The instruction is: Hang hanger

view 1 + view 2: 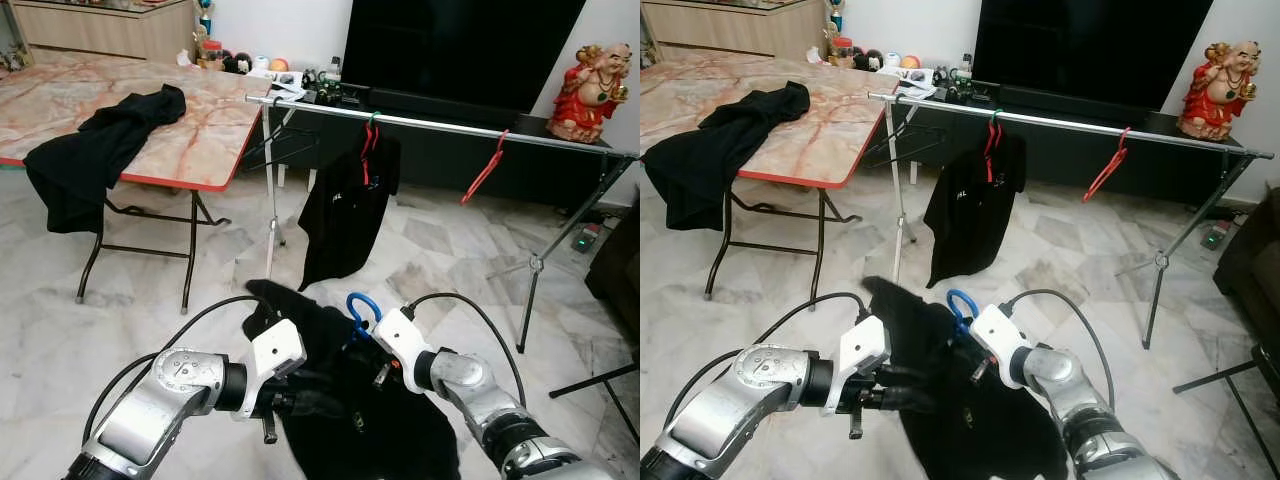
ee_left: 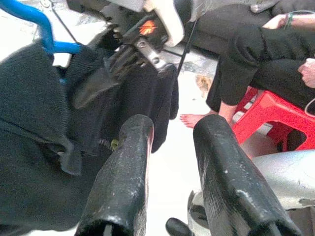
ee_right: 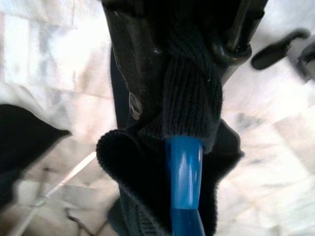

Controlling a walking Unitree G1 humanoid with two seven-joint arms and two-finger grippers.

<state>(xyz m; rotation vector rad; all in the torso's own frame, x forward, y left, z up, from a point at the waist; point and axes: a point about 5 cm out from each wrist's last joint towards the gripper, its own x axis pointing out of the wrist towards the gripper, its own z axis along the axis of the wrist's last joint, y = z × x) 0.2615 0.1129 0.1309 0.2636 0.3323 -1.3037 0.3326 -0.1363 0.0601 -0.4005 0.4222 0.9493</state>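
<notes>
Both arms are reaching fwd low over the marble floor (image 1: 60, 350), w/ a black garment (image 1: 345, 410) draping between them. The right gripper (image 3: 182, 73) is clamping on the blue hanger (image 1: 362, 312) thru the knit collar; only the hook and a bit of stem are showing, the rest is buried in cloth. The left gripper (image 2: 170, 177) is sitting beside the garment's edge w/ fingers apart, nothing between them; in the eye views its tips are lost against the black fabric. The clothes rail (image 1: 440, 125) is standing well ahead, carrying a black shirt (image 1: 345, 215) on a red hanger (image 1: 368, 150) and a bare red hanger (image 1: 484, 168). Another dark garment (image 1: 95, 150) is hanging over the table (image 1: 200, 140) edge. In the left wrist view, a seated person's legs (image 2: 256, 64) are partly cut off
</notes>
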